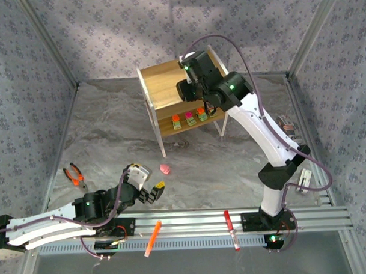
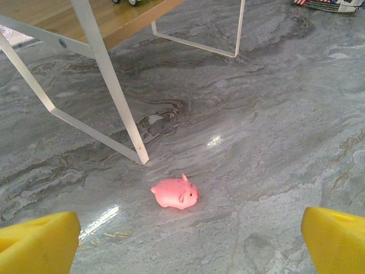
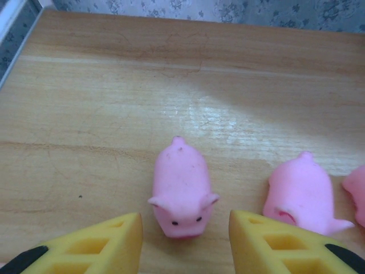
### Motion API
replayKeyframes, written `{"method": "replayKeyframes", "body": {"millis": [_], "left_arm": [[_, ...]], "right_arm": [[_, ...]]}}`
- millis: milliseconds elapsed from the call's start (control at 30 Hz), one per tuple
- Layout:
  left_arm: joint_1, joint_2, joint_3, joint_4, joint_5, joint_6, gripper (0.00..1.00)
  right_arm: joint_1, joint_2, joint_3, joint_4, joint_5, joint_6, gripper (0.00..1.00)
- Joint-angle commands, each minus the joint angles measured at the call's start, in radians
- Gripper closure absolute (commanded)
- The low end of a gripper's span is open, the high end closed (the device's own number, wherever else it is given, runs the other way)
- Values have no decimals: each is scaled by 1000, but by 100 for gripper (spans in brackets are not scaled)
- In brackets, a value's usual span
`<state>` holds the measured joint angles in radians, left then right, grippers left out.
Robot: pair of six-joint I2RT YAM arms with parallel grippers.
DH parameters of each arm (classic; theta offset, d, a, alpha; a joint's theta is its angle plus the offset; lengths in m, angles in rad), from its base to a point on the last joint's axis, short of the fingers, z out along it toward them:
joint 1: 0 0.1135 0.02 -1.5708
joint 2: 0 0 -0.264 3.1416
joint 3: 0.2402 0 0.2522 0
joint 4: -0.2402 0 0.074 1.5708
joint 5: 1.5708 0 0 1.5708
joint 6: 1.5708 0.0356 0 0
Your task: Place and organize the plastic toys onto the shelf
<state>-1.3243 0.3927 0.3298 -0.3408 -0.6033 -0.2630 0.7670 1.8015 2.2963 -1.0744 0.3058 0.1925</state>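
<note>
Operator: Trouble from here, where do you see it?

Observer: On the top tier of the shelf (image 1: pixel 160 83). The right end effector (image 3: pixel 185 227) stands partly open astride a pig (image 3: pixel 181 185), gripping nothing, with slim gaps on both sides. Pulled away crooked, a pad could drag that pig into its neighbour (image 3: pixel 302 194) or tip it.

Operator: And the left?

Observer: The left end effector (image 2: pixel 189 222) is wide open and empty, aimed at the stray pig (image 2: pixel 175 194) on the bench (image 2: pixel 274 142), near a shelf leg (image 2: pixel 117 105). It is small and rounded, so an off-centre pinch may squirt it out. Carrying it up could also crowd the right arm (image 1: pixel 254 119).

Operator: Counts?

Observer: Four pigs: three on the top tier, the third pig (image 3: pixel 356 197) only an edge, and one on the bench. Four blocky toys (image 1: pixel 189 117) sit in a row on the lower tier; the arm may hide more.
</note>
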Motion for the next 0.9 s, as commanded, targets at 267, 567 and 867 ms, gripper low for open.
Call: {"method": "replayKeyframes", "body": {"millis": [267, 567, 867], "left_arm": [[-9, -22, 6, -28, -80, -38, 0], [-9, -26, 14, -56, -141, -77, 0], [-9, -28, 18, -69, -155, -93, 0]], "right_arm": [[69, -159, -107, 8, 99, -12, 53], [153, -301, -377, 70, 125, 58, 50], [240, -377, -670, 185, 90, 174, 49]]}}
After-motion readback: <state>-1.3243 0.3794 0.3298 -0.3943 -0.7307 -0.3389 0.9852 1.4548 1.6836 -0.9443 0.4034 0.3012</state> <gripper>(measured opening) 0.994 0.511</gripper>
